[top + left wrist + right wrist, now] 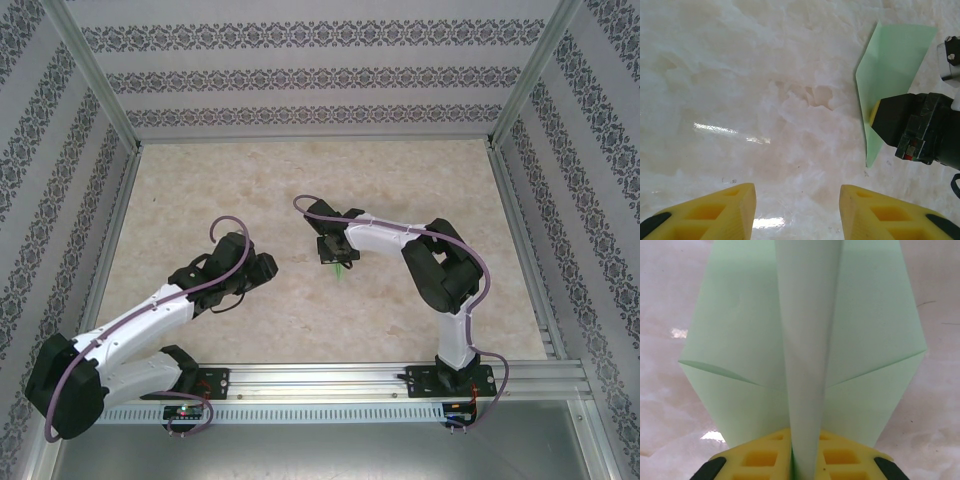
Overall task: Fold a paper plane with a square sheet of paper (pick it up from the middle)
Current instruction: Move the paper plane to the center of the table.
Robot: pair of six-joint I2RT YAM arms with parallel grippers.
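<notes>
Plane, clamped at its fold by right pincer, could slip if grip loosens; left pincer apart, empty.

We see the table as a pale, marble-patterned top, smooth and glossy enough to throw back streaks of light. The paper plane is thin pale green paper, matt and smooth, with sharp creases. The fingers of the right end effector look like matt yellow plastic moulded with hollow cells, and those of the left end effector match. Along the table's near edge runs a brushed metal rail; the arm shells are smooth white plastic.
</notes>
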